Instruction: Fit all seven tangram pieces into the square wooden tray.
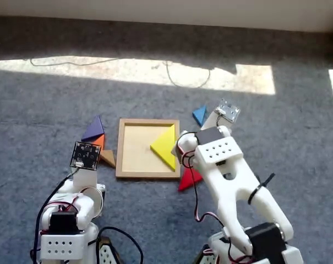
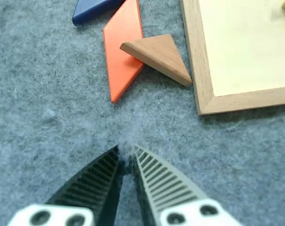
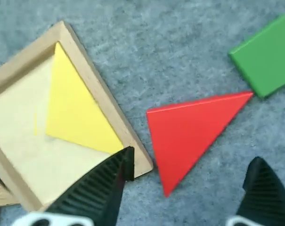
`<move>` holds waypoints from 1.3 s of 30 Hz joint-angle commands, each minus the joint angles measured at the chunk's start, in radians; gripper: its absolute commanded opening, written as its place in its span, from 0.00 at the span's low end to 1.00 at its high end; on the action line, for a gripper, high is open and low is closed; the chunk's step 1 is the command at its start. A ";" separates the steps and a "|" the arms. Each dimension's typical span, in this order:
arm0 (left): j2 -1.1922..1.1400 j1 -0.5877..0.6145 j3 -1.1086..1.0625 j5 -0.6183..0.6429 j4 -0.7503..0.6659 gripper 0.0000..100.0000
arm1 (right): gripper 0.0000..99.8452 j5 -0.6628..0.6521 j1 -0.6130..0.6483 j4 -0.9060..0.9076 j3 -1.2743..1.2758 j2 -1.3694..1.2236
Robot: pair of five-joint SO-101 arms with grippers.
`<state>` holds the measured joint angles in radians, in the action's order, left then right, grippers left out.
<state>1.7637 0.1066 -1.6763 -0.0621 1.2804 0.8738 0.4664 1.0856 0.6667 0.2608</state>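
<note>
Count one of seven pieces as placed: the large yellow triangle point(image 1: 166, 146) lies flat inside the square wooden tray point(image 1: 120, 148), set against the rim on the right arm's side, and the rest of the tray floor is bare. Six pieces remain on the grey carpet point(image 1: 276, 165). On the right arm's side, locate the large red triangle point(image 3: 189, 132) just outside the tray corner, the green square point(image 3: 267, 56) near its far point, and the small blue triangle point(image 1: 199, 115) further off. On the left arm's side, locate the dark blue triangle point(image 1: 93, 129), the orange parallelogram point(image 2: 123, 52) and the plain tan wooden triangle point(image 2: 158, 56). The tan piece overlaps the orange one at one corner and reaches the tray's outer rim at another. Note the right gripper point(image 3: 193, 160): its jaws are spread wide and empty, positioned over the red triangle with one jaw above the tray corner. Note the left gripper point(image 2: 127, 157): its jaws are clenched tip to tip on nothing, above bare carpet short of the orange and tan pieces. Judge the red triangle the likely next piece.
</note>
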 commanded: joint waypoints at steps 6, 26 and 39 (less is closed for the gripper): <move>0.007 -0.004 -0.021 -0.005 0.003 0.01 | 0.35 0.084 0.012 -0.019 -0.065 -0.165; 0.007 -0.004 -0.021 -0.005 0.003 0.01 | 0.35 0.101 -0.056 -0.018 -0.234 -0.455; 0.007 -0.004 -0.021 -0.005 0.003 0.01 | 0.35 0.110 -0.114 -0.021 -0.326 -0.458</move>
<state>1.7637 0.1066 -1.6763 -0.0621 1.2804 0.9735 0.3882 1.0794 0.4043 -0.1964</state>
